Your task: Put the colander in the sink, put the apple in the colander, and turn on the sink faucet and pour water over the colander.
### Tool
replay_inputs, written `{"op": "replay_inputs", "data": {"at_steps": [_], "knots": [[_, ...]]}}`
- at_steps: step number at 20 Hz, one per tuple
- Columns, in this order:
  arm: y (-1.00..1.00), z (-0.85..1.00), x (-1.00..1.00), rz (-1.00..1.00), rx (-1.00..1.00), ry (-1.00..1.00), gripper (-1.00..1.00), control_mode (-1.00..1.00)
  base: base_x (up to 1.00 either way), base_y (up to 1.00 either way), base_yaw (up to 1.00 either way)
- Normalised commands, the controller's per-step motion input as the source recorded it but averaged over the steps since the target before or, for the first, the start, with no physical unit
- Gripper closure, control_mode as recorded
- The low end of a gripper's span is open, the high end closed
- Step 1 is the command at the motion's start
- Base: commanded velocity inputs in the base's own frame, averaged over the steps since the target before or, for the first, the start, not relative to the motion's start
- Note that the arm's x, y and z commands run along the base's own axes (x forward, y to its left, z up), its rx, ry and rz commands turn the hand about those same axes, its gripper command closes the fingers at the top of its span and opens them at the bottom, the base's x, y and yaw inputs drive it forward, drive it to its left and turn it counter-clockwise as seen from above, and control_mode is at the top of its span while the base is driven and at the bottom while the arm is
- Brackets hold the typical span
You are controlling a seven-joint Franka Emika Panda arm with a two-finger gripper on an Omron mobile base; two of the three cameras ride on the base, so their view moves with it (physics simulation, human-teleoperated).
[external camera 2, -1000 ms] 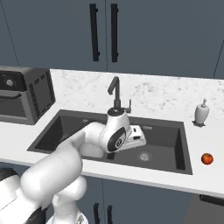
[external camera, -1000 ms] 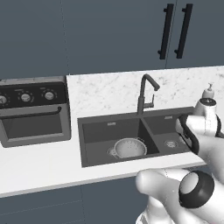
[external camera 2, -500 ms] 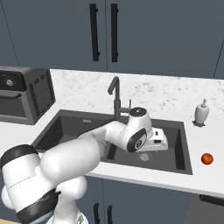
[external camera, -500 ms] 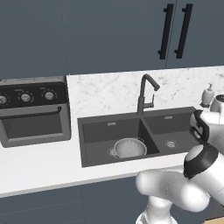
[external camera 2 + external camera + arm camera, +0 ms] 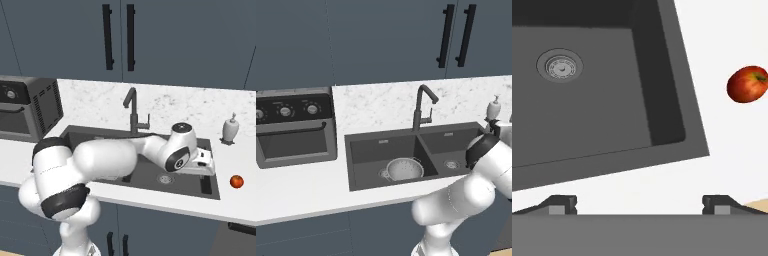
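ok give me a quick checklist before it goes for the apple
1. Colander already in the sink: ok, it sits in the left basin.
2. Colander ready to receive: ok, nothing inside it.
3. Apple free to reach: ok, alone on the white counter right of the sink.
4. Gripper open and holding nothing: ok, fingertips spread wide with nothing between them.
5. Gripper lined up over the apple: not ok, it hangs over the right basin's near corner, and the hand view puts the apple off to one side.
6. Sink faucet off: cannot tell, though no water is visible.
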Motion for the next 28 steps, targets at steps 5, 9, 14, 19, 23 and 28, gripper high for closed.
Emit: {"op": "replay_inputs", "data": {"at_steps": [5,9,14,19,23,28], "knots": [[-0.39,0.0,0.05,-0.19,0.13,0.0,-1.0,-1.0,0.0,0.0,0.0],[-0.36,-0.06,0.24,-0.18,0.13,-0.01,-1.0,-1.0,0.0,0.0,0.0],[-0.26,-0.19,0.16,-0.16,0.04,-0.02,-1.0,-1.0,0.0,0.0,0.0],[-0.24,-0.23,0.01,-0.09,0.0,-0.02,-1.0,-1.0,0.0,0.0,0.0],[-0.09,-0.13,0.0,-0.05,0.0,0.0,-1.0,-1.0,0.0,0.0,0.0],[-0.08,-0.14,0.16,-0.03,0.0,0.0,-1.0,-1.0,0.0,0.0,0.0]]}}
